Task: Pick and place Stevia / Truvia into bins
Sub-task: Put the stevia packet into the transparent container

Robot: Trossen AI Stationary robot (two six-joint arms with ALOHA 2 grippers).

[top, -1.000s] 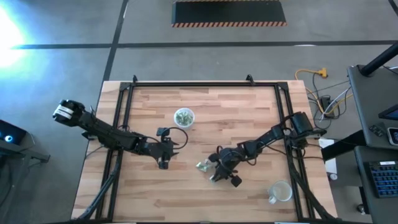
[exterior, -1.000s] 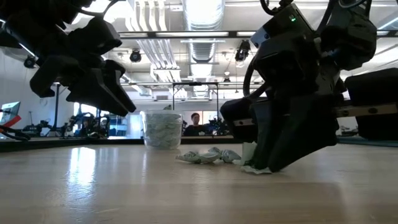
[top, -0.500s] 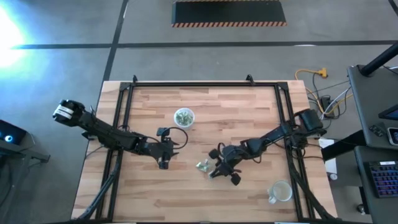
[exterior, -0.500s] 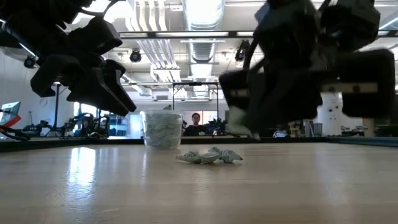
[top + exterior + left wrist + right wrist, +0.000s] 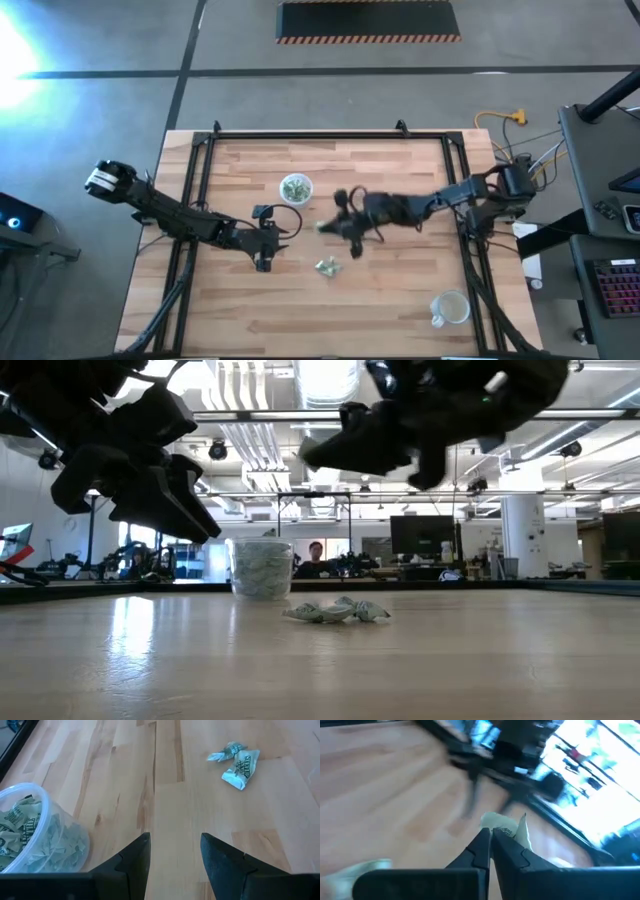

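The right gripper (image 5: 335, 226) is smeared by motion in the high view, so its outline is hard to make out; it hangs above the middle of the light wooden slatted table (image 5: 400, 300), between the round translucent whitish plastic cup (image 5: 295, 187) and the small heap of loose sachets (image 5: 326, 265). Its own wrist view settles its state: the two dark fingers (image 5: 485, 847) are pinched together on a pale green and white paper Stevia sachet (image 5: 506, 831), which sticks out past the tips. The table beneath it is blurred there, and a pale shape at the edge of that view cannot be identified.

The translucent cup is filled with many green and white sachets; in the left wrist view (image 5: 30, 835) it is cut off at the frame edge, packets pressed against its wall. In the low view (image 5: 262, 568) it stands upright behind the heap. A second round whitish cup (image 5: 450, 308) sits near the table's right front corner; its contents cannot be told.

The loose crumpled sachets lie on the bare wood (image 5: 237, 764), well apart from the full cup (image 5: 335, 611).

The left gripper (image 5: 172, 855) hovers above the table between cup and heap, its fingers partly open and holding nothing
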